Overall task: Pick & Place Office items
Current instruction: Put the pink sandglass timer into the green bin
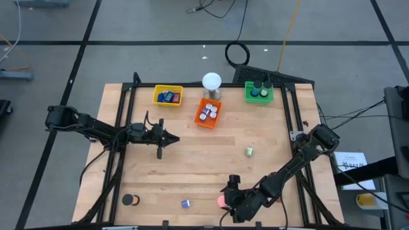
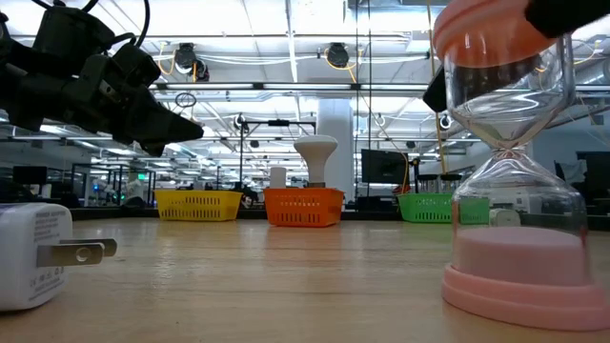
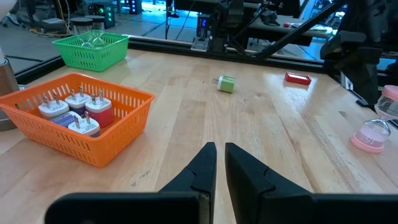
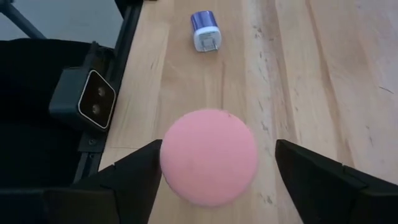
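A pink hourglass (image 1: 222, 200) stands upright on its base near the table's near edge; it looms large in the low view (image 2: 515, 191). My right gripper (image 4: 217, 158) is open above it, one finger on either side of its round pink top (image 4: 208, 155). A blue-and-white plug adapter (image 4: 205, 31) lies to its left, and a black roll (image 1: 130, 200) farther left. A green piece (image 3: 226, 84) lies mid-table on the right. My left gripper (image 3: 219, 152) hovers shut over the table's left middle (image 1: 174, 138), holding nothing. My right gripper comes at the hourglass slanting down from the table's right side. One fingertip (image 4: 140, 165) shows right against the rim of the pink top; I cannot tell whether it touches. The other fingertip (image 4: 305, 165) stands clear of it. The hourglass stands upright on the table.
At the far edge stand a yellow tray (image 1: 168, 96), an orange tray (image 1: 208, 113) with several plug adapters, a green tray (image 1: 258, 92) and a white globe lamp (image 1: 211, 83). A small red piece (image 3: 297, 78) lies near the right rail. A camera box (image 4: 87, 99) sits at the near edge.
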`<act>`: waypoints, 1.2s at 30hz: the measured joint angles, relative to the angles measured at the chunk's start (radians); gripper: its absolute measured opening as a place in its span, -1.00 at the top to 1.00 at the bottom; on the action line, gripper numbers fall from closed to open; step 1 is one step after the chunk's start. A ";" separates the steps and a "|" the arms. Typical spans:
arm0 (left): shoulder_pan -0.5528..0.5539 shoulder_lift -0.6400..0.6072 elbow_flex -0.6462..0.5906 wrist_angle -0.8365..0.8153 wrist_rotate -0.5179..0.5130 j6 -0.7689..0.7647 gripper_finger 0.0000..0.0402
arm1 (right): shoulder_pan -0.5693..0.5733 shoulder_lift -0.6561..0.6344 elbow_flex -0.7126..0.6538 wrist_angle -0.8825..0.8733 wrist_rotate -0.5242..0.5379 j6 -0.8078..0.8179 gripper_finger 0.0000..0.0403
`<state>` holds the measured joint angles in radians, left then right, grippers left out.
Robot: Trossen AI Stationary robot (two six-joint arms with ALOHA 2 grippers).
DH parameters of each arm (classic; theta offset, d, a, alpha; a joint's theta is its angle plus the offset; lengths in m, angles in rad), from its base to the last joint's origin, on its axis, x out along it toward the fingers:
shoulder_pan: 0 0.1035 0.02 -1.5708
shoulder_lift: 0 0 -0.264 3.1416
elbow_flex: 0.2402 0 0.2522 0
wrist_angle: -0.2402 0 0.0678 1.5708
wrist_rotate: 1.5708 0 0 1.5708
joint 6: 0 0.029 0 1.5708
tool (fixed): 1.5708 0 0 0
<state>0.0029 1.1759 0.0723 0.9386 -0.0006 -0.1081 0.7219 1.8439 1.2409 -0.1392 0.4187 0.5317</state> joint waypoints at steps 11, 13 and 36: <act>0.000 0.000 0.000 0.000 0.000 0.000 0.85 | 0.000 -0.018 -0.023 0.006 0.027 -0.023 0.08; 0.000 0.000 0.000 0.000 0.000 0.000 0.85 | -0.002 -0.040 -0.023 0.004 0.058 -0.025 0.16; 0.000 0.000 0.000 -0.003 0.000 0.000 0.85 | -0.425 -0.679 -0.467 -0.389 0.440 0.264 0.21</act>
<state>0.0029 1.1759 0.0723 0.9357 -0.0006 -0.1081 0.2971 1.1654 0.7739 -0.5279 0.8585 0.7956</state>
